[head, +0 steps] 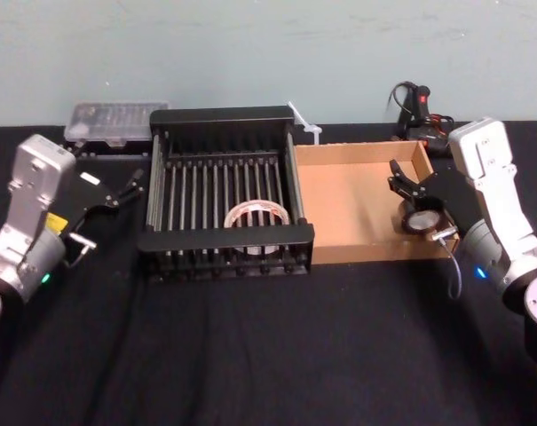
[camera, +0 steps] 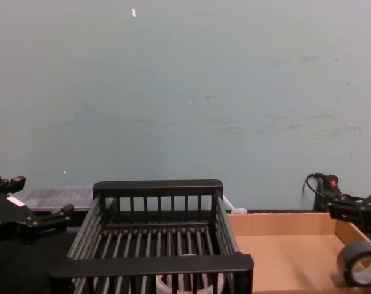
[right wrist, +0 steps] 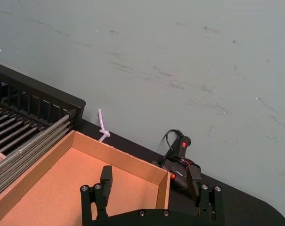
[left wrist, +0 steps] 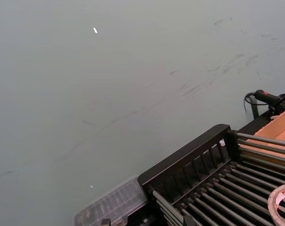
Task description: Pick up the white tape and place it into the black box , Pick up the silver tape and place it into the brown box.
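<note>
**Left hand [head: 130,188] spread and empty, right hand [right wrist: 150,178] spread and empty; both tapes seen in their boxes**

Left hand is held just left of the black box [head: 224,238], above the dark surface [head: 250,355], with nothing gripped. A clear plastic case [head: 115,120] is seen behind it at the back edge.

White tape [head: 256,216] is laid flat on the barred bottom of the black box, toward the front wall. Step one is judged done.

A white zip tie [head: 304,124] is seen behind the seam between the boxes. Brown box [head: 357,200] is butted against the black box's right side.

Silver tape [camera: 361,263] is seen inside the brown box by its right wall, up on edge or tilted, core facing forward. Right hand is held just above it, fingers apart, no contact visible. Step two is judged done bar the retreat. A black tool with a red switch [head: 419,106] is seen behind the brown box's far right corner.

Next move, as a judgement: right hand to be lifted straight up so the roll isn't clipped and set rolling, then both arms parked. If the roll topples, it should be kept in by the walls.

Labels: reddish print is made out inside the white tape's core but can't be read. A white sticker [head: 89,177] is seen on the left hand, its text too small to tell. No brand can be read.
</note>
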